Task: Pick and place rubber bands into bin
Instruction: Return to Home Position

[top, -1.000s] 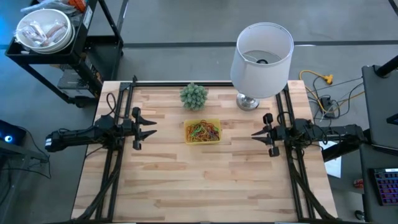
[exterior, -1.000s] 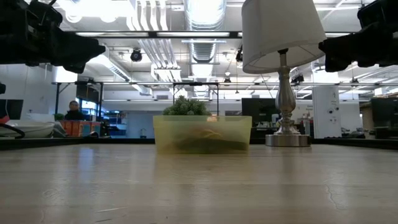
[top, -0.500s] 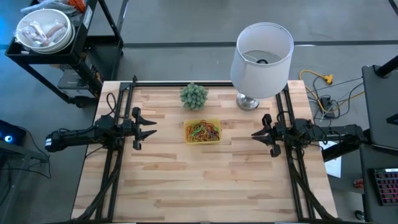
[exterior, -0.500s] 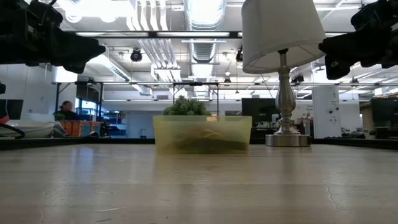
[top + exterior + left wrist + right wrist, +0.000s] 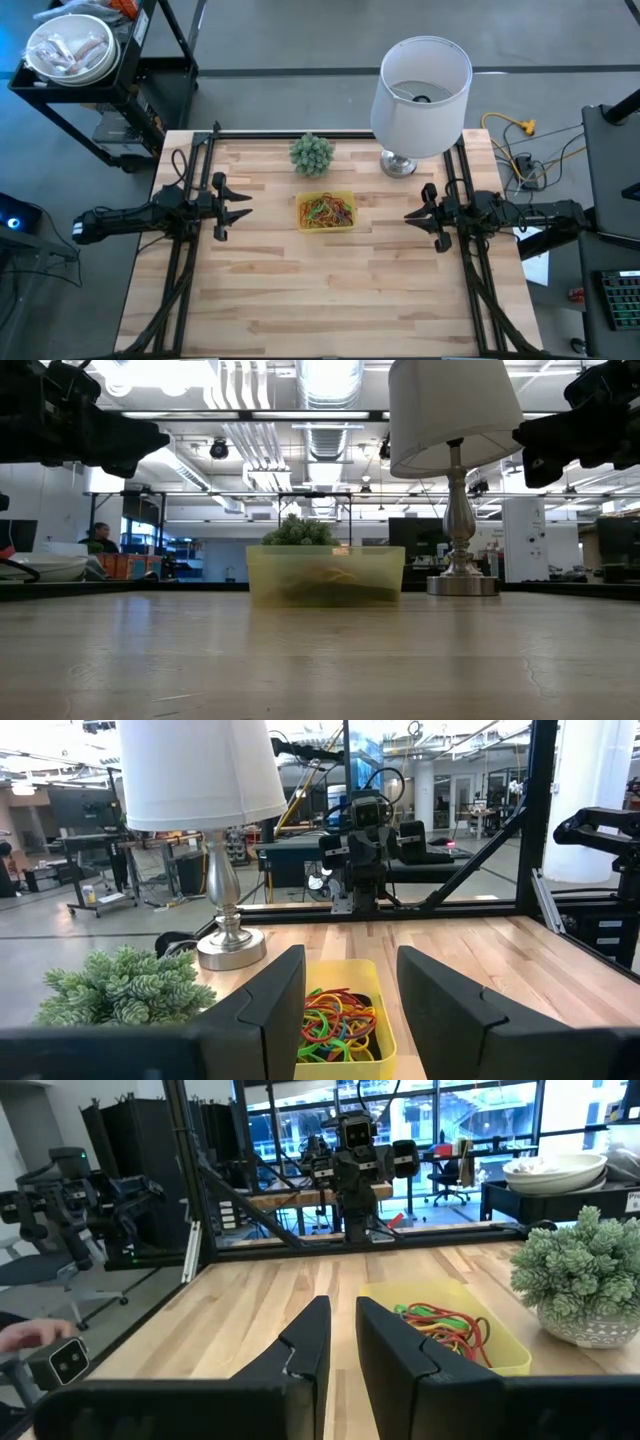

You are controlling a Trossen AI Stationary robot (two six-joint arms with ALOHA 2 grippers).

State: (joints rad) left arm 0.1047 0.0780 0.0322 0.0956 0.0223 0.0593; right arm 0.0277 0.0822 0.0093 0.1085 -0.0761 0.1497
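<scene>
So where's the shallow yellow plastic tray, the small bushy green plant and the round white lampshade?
shallow yellow plastic tray (image 5: 300, 575): low view, on its front wall.
small bushy green plant (image 5: 312, 154): high view, middle of its foliage.
round white lampshade (image 5: 420, 130): high view, on its outer side.

My left gripper hung in the upper left corner and my right gripper in the upper right, both well above the table, while the bin sat at centre before the plant, the lamp to its right.
</scene>
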